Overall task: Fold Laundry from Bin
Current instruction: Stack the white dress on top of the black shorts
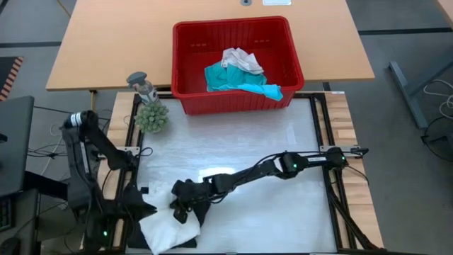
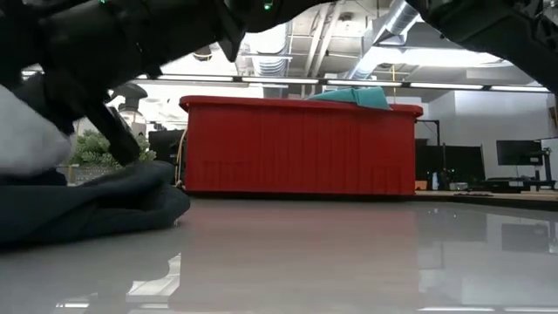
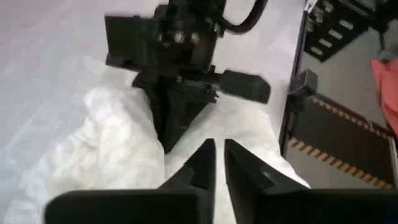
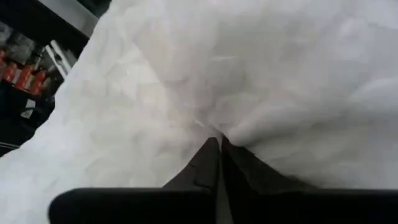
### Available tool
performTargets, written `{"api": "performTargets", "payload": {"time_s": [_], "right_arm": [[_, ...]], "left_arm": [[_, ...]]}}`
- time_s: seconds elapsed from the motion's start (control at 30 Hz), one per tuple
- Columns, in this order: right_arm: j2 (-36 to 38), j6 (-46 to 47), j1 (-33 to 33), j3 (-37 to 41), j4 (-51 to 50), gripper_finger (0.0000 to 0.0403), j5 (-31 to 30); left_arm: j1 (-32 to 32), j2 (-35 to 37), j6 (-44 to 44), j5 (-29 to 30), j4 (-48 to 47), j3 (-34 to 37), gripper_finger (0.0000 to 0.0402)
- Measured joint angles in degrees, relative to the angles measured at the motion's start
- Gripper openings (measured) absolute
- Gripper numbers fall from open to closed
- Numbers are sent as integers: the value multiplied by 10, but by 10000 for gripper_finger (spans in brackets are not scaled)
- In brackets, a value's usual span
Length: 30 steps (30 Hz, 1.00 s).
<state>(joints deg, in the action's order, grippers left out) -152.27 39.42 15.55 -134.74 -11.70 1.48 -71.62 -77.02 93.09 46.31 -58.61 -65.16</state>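
Note:
A white garment (image 1: 166, 227) lies crumpled at the table's near left, partly over a black garment (image 2: 87, 205). My right gripper (image 4: 219, 142) reaches across from the right and is shut on the white cloth. My left gripper (image 3: 217, 146) is just beside it over the same cloth, fingers shut, facing the right gripper (image 3: 171, 137). The red bin (image 1: 233, 103) stands at the far edge. In it lie a teal garment (image 1: 237, 79) and a white one (image 1: 242, 60). My right gripper pinches a small raised pucker of the white garment (image 4: 233, 134) between its fingertips, slanting down from the table's right side. One layer or several, I cannot tell. The rest of the cloth lies slack on the table. My left gripper: I cannot tell whether its tips touch the cloth.
A small green plant (image 1: 152, 117) with a grey-topped spray bottle behind it stands left of the bin. Bare white tabletop (image 1: 269, 149) stretches between the bin and the garments. A black frame (image 1: 325, 142) borders the table's right side.

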Motion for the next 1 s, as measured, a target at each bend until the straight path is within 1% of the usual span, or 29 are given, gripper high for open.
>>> {"api": "performTargets", "payload": {"time_s": [0.1,0.23,0.33,0.4,0.6,0.67,0.7,0.77,0.87,0.93,1.0], "right_arm": [[1,2,7,0,-15,36,0],[1,1,18,0,-25,26,-1],[1,1,21,0,-29,25,-1],[1,2,20,0,-29,29,-1],[1,13,9,0,-30,36,-1],[1,13,4,0,-31,34,0],[1,12,2,0,-31,32,1],[3,9,-2,0,-35,28,4],[14,-7,-3,1,-40,25,3],[26,-16,-3,1,-40,25,3],[42,-18,0,1,-40,29,1]], "left_arm": [[-7,-33,72,7,1,26,4],[-19,-62,183,8,7,79,4],[-28,-69,252,13,6,125,1],[-30,-69,287,19,7,157,0],[-29,-69,379,-1,22,249,0],[-22,-65,382,-5,45,267,0],[-19,-60,384,-2,49,269,0],[-15,-44,386,23,40,263,0],[-14,-1,380,69,-12,228,0],[-14,32,360,65,-51,204,0],[-14,63,339,53,-68,187,0]]}}
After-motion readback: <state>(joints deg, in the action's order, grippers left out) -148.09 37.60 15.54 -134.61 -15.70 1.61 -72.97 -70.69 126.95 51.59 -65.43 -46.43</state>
